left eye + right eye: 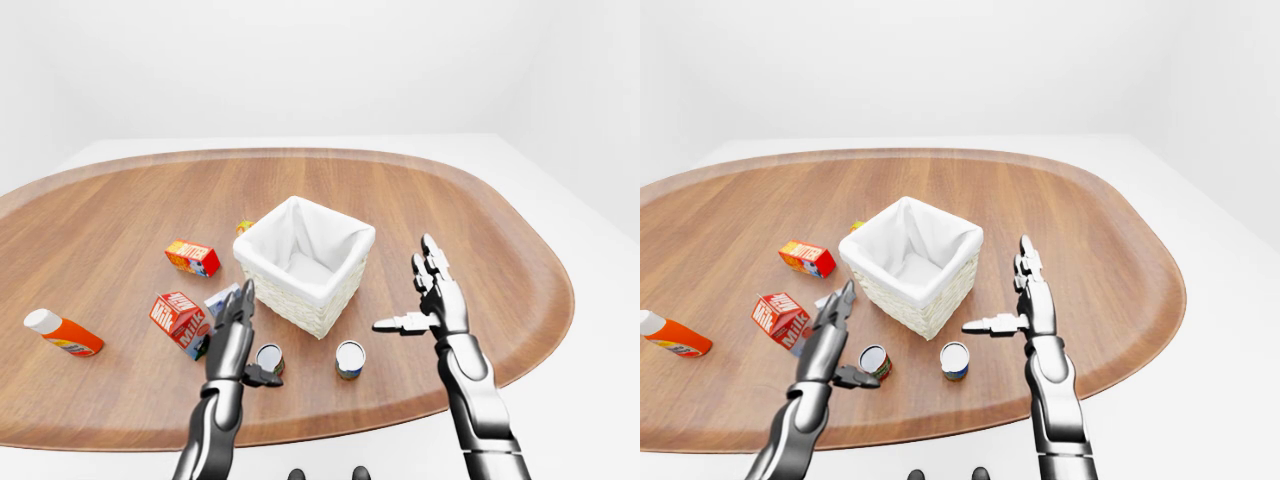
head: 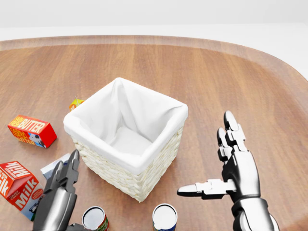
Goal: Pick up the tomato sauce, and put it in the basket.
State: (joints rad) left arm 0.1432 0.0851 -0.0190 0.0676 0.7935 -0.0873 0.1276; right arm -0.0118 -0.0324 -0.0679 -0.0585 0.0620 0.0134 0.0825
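Fingers spread on both hands, holding nothing; my left hand (image 1: 232, 335) hovers at lower left, thumb just beside the red-labelled can (image 1: 268, 359), probably the tomato sauce; upright, directly right of it; basket (image 1: 345, 235) beyond; right hand (image 1: 436, 298) farther.

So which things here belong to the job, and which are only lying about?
Job: red can, likely the sauce; basket; left hand.
Lying about: blue can, milk carton, butter box, orange bottle, right hand.
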